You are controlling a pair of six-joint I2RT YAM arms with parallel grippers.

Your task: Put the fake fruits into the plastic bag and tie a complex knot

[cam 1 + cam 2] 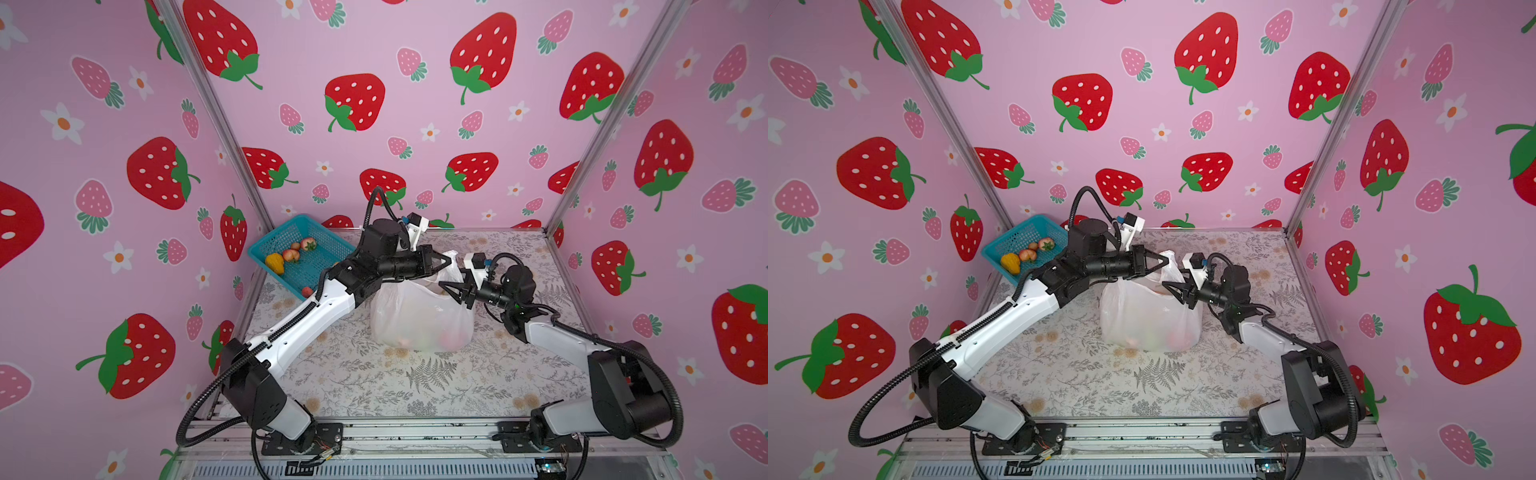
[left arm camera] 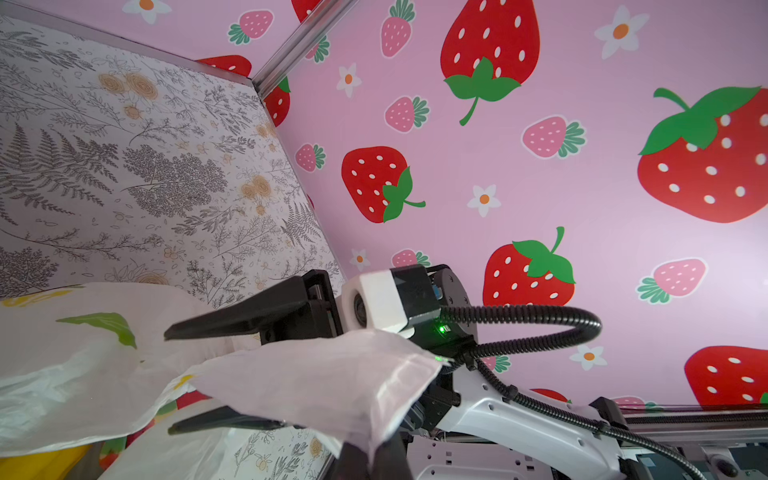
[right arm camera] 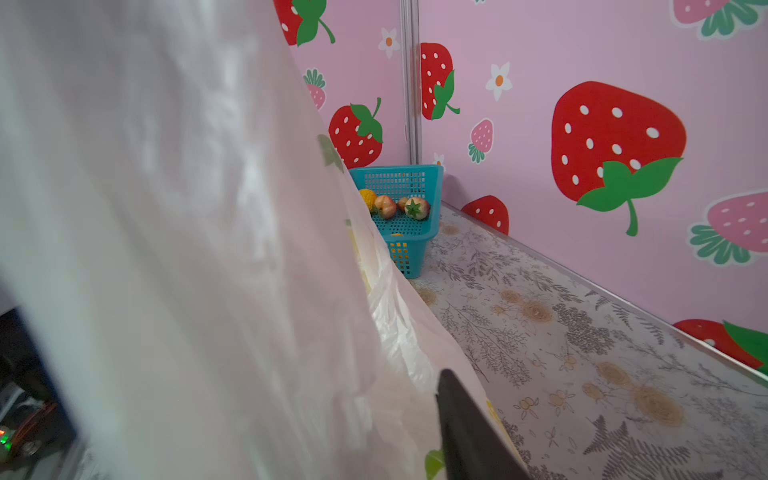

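Top view, frame centre: plastic bag (image 1: 419, 316) stands on counter (image 1: 415, 386), fake fruits (image 1: 451, 338) inside; left fingers (image 1: 448, 261) closed on its handle. Left wrist view: right fingers (image 2: 249, 316) spread apart at bag's rim.

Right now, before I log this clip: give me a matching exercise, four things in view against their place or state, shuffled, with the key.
1 plastic bag
2 teal basket
3 left gripper
4 right gripper

A open, at the bag's rim
B far left corner, fake fruits inside
C shut on the bag
D upright in the middle of the table

Pairs: 1-D, 2-B, 3-C, 4-A
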